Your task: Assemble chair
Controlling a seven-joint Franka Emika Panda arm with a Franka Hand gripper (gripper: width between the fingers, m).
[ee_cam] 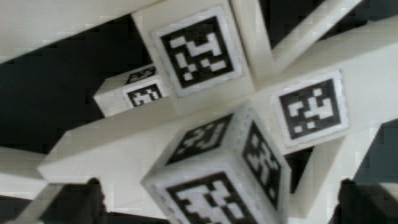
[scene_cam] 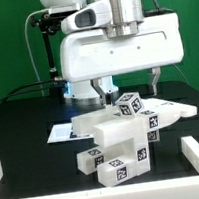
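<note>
A green wall (scene_cam: 4,39) stands behind the black counter (scene_cam: 20,127), where the chair (scene_cam: 117,138), a cluster of tagged white parts, sits directly beneath the tool (scene_cam: 132,83). Its jaws stand wide apart, clamped on nothing, just above the topmost tagged block (scene_cam: 130,106).

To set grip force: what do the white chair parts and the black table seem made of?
Chair parts: probably rigid plastic, matte white, with crisp blocky edges and no grain. Table: black, smooth surface; its material cannot be told.
</note>
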